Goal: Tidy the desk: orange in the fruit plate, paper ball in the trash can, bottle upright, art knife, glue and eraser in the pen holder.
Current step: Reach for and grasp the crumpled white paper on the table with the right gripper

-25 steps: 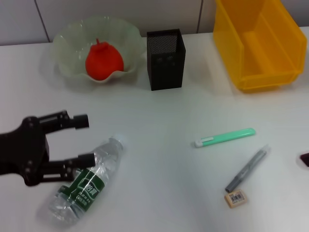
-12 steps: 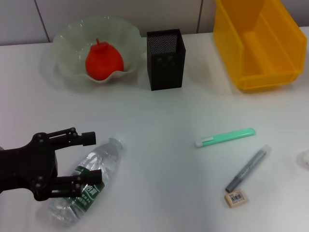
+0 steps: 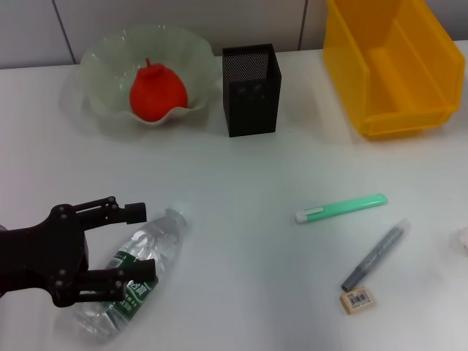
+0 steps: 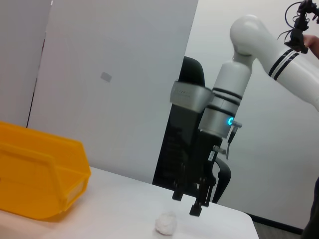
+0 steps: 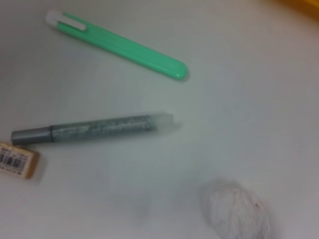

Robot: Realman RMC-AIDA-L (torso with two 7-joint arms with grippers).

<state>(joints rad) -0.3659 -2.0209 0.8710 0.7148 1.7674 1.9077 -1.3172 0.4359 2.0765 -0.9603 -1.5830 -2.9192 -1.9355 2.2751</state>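
Clear bottle (image 3: 128,276) w/ dark green label (lying flat) below spread fingers of left tool (image 3: 137,243), not clamped.

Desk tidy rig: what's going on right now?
The left gripper is open above the bottle, which lies on its side on the table. The right gripper hangs just above the paper ball, fingers apart. The orange already sits in the fruit plate. The eraser, green art knife and grey glue pen are not yet in the pen holder.
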